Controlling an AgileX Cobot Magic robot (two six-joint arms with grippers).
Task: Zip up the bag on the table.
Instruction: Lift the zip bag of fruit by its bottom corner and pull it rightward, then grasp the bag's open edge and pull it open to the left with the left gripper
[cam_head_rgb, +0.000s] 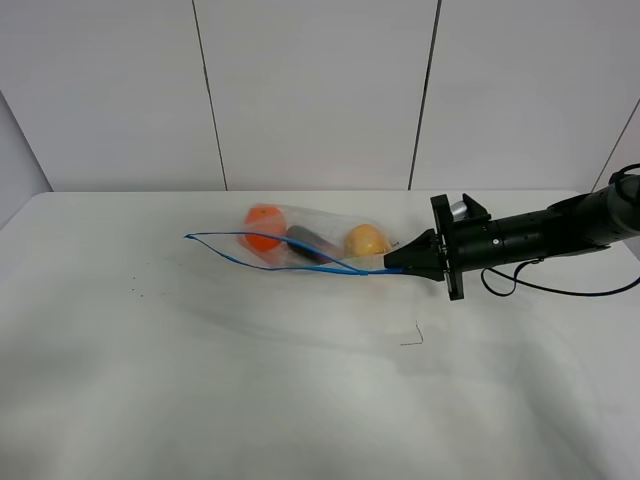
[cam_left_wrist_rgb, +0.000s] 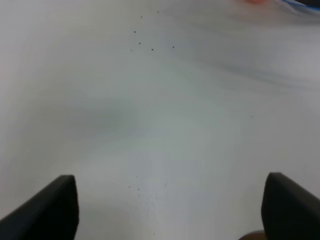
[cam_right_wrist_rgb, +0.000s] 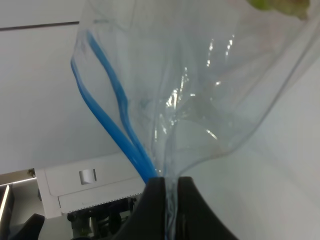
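The clear plastic bag (cam_head_rgb: 300, 243) lies on the white table (cam_head_rgb: 250, 370) near the back middle. An orange (cam_head_rgb: 264, 226), a dark aubergine (cam_head_rgb: 312, 243) and a yellow fruit (cam_head_rgb: 366, 240) show through it. Its blue zip strip (cam_head_rgb: 280, 262) runs along the near edge and gapes open in a loop. My right gripper (cam_head_rgb: 392, 266) is shut on the bag's right end at the zip strip; in the right wrist view the gripper (cam_right_wrist_rgb: 170, 187) pinches the plastic and the two blue strips (cam_right_wrist_rgb: 112, 107) spread apart. My left gripper (cam_left_wrist_rgb: 167, 210) is open over bare table, out of the exterior high view.
A small bent dark wire (cam_head_rgb: 413, 337) lies on the table in front of the right gripper. Tiny dark specks (cam_head_rgb: 135, 292) dot the table at the left. A grey panelled wall (cam_head_rgb: 320, 90) stands behind the table. The right arm's cable (cam_head_rgb: 560, 290) hangs over the right side.
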